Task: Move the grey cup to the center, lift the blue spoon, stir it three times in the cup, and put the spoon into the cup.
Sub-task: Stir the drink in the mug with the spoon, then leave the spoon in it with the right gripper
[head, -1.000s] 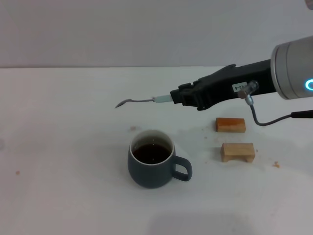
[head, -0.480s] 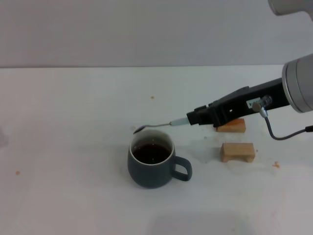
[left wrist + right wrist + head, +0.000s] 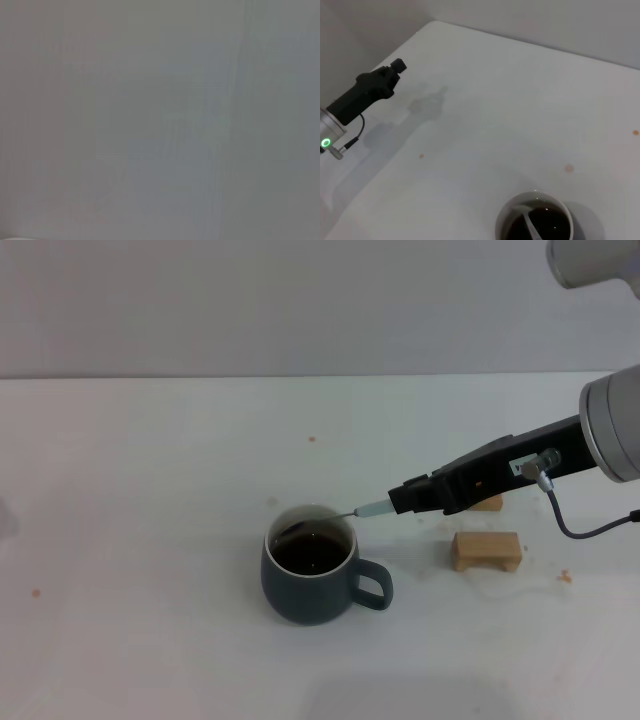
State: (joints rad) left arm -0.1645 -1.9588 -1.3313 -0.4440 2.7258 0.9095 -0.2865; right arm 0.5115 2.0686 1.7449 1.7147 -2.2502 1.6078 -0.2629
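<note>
Grey cup [image 3: 308,578] near centre of white worktop [image 3: 150,490], handle to the right, dark liquid inside | blue spoon [image 3: 345,514] bowl dipped in the cup | right tool [image 3: 400,503] clamped on the spoon handle, just right of the rim | left tool [image 3: 395,67] far left, closed | two wooden blocks [image 3: 486,550] right.

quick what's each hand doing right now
Right hand: closed on the blue spoon, its bowl dipped in the grey cup.
Left hand: parked off to the side; closed.

Right gripper [image 3: 400,502] lowered; blue spoon [image 3: 345,514] bowl now inside grey cup [image 3: 310,575]
</note>
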